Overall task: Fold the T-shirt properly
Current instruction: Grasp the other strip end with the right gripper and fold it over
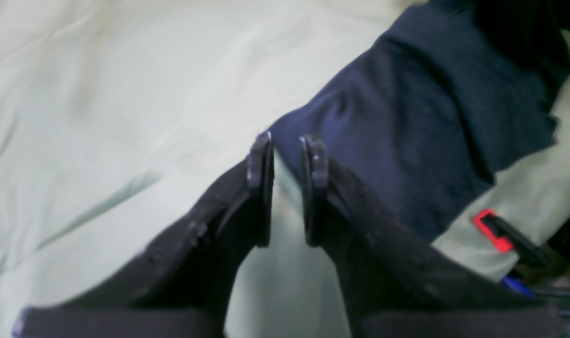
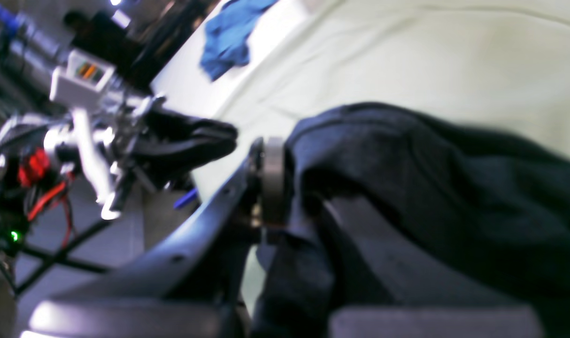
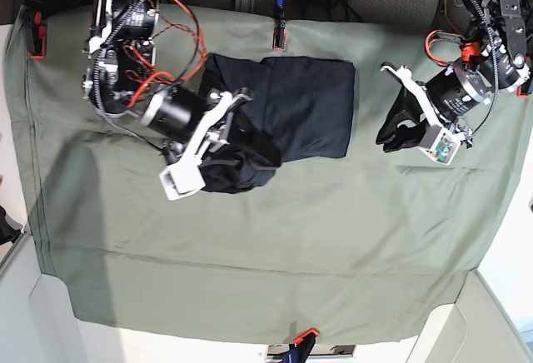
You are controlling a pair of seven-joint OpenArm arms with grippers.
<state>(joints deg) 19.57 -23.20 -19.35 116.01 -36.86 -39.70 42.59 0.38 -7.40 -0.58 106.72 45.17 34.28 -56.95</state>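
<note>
Right pincer (image 2: 278, 180) pinches soft heathered T-shirt (image 3: 304, 105); left pincer (image 1: 287, 155) hangs narrowly parted, empty.

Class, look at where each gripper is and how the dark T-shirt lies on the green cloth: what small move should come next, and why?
Probably the right gripper should carry its pinched edge of the T-shirt across the flat part and lay it down. It is shut on bunched fabric, while the left gripper holds nothing, off over the table cloth.

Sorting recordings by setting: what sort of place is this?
Probably a robotics lab bench: a clamped green table cloth, two wired robot arms, and a dark T-shirt laid out for folding.
</note>
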